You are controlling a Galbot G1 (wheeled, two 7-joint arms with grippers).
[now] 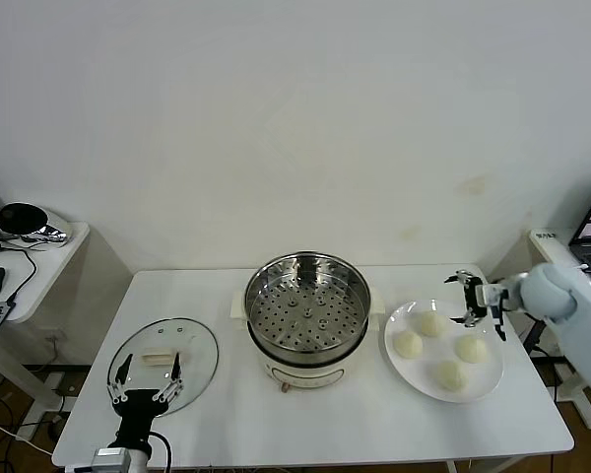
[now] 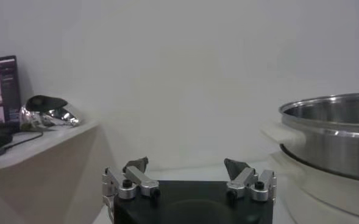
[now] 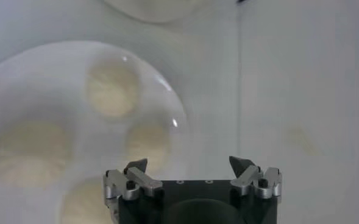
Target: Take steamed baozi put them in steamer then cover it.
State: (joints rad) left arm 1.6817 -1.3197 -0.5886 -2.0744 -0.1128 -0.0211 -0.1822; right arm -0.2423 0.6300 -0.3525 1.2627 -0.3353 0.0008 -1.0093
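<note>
White tabletop (image 1: 325, 424): steamer (image 1: 307, 317) centre, uncovered; cover (image 1: 164, 363) flat to its left; 4 steamed baozi (image 1: 431, 324) on plate (image 1: 419, 379) right. Left gripper (image 1: 146, 382) over cover's near edge, fingers apart. Right wrist view: right gripper (image 3: 189, 167) well above plate's far rim, fingers apart, empty.

Stood against a plain white wall (image 1: 305, 118): white table (image 1: 305, 414), flanked left by a white side table (image 1: 49, 261), cable-strewn.

Cream-white steamed baozi (image 1: 432, 323) on a white plate (image 1: 404, 367); shiny steel steamer (image 1: 307, 307), perforated tray, white base; white surface (image 1: 374, 424).
</note>
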